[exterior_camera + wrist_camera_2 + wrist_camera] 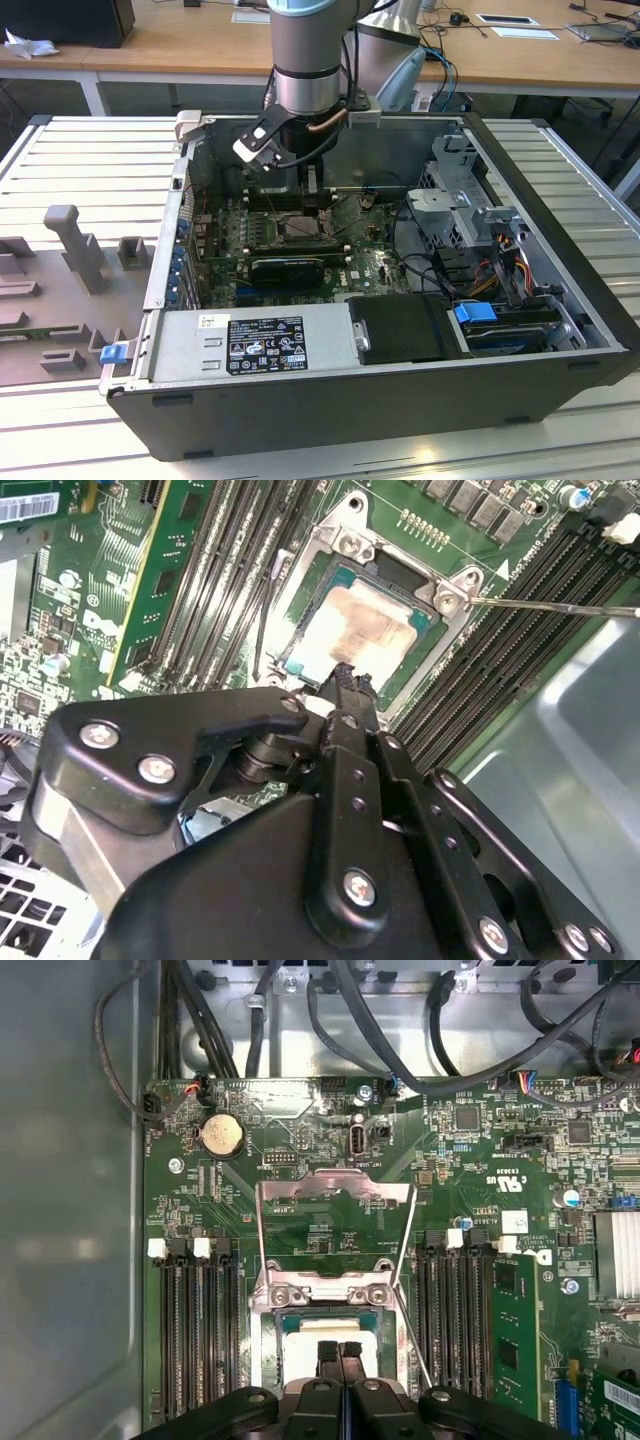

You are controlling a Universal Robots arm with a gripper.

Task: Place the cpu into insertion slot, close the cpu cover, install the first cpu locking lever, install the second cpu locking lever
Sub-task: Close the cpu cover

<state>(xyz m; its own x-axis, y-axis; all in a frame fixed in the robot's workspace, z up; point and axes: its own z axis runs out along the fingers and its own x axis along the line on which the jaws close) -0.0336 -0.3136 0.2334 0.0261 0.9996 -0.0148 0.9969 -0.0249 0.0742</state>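
Observation:
The cpu (365, 630) lies flat in the insertion slot (345, 535), pale top up; the first wrist view shows the cpu (300, 1345) inside the silver surround (266, 1345). My gripper (340, 1352) is shut, fingertips together, right above the chip's near edge, with nothing between them. In the second wrist view the gripper (345, 675) tip sits at the chip's rim. The cpu cover (290, 1188) is swung open away from the socket. One thin locking lever (412, 1250) stands loose beside it. The exterior view has the gripper (305, 205) low inside the case over the socket (300, 228).
Long black memory slots (195, 1330) flank the socket on both sides. Black cables (360, 1020) hang behind the green motherboard (370, 265). A black card (288, 268), the power supply (265, 342) and a drive cage (470, 215) crowd the open case.

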